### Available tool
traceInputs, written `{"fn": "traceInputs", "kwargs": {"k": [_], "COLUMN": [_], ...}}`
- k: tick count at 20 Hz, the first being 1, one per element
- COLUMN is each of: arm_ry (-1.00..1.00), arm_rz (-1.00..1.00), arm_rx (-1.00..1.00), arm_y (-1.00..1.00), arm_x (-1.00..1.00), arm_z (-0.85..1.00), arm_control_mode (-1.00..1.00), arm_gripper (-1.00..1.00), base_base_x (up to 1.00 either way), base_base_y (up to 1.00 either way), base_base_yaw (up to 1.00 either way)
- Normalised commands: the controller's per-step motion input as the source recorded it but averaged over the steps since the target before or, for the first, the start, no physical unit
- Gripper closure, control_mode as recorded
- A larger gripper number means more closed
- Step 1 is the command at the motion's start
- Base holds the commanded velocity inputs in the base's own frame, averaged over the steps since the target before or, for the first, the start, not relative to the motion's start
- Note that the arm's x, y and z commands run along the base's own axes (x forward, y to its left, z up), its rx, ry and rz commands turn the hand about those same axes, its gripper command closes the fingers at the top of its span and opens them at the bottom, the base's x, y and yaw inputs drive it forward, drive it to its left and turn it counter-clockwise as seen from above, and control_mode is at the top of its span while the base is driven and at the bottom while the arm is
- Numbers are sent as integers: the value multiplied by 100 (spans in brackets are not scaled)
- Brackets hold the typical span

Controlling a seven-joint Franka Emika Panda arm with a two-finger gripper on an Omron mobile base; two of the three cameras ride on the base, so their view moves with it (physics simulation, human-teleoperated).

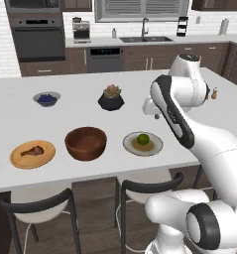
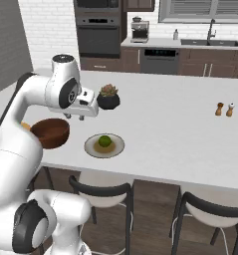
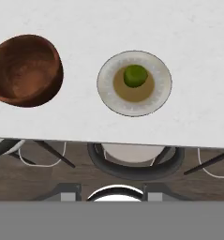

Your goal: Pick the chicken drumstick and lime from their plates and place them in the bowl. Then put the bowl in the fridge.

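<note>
the robot's hand [image 2: 74, 117] hangs above the white table [image 2: 180, 129], its grip state unclear; the arm hides part of the reddish-brown wooden bowl [image 2: 51, 132] in the right base view; the small green lime [image 3: 135, 76] sits on the pale grey plate [image 3: 158, 96].

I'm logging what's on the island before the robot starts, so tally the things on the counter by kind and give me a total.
Plates: 2, the orange-tan plate and the pale grey plate
Bowls: 2, the wooden bowl and the small berry bowl
Food items on plates: 2, the chicken drumstick and the lime
Potted succulent: 1
Shakers: 2
Total: 9
</note>
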Motion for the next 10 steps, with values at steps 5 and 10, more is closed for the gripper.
{"fn": "traceInputs", "kwargs": {"k": [5, 10], "arm_ry": [2, 9], "arm_rz": [0, 0], "arm_rx": [0, 0], "arm_y": [0, 0], "arm_x": [14, 62], "arm_z": [-41, -98], "arm_control_mode": [-100, -100], "arm_gripper": [-100, -100], "base_base_x": [0, 0], "base_base_y": [0, 0], "base_base_yaw": [0, 0]}}
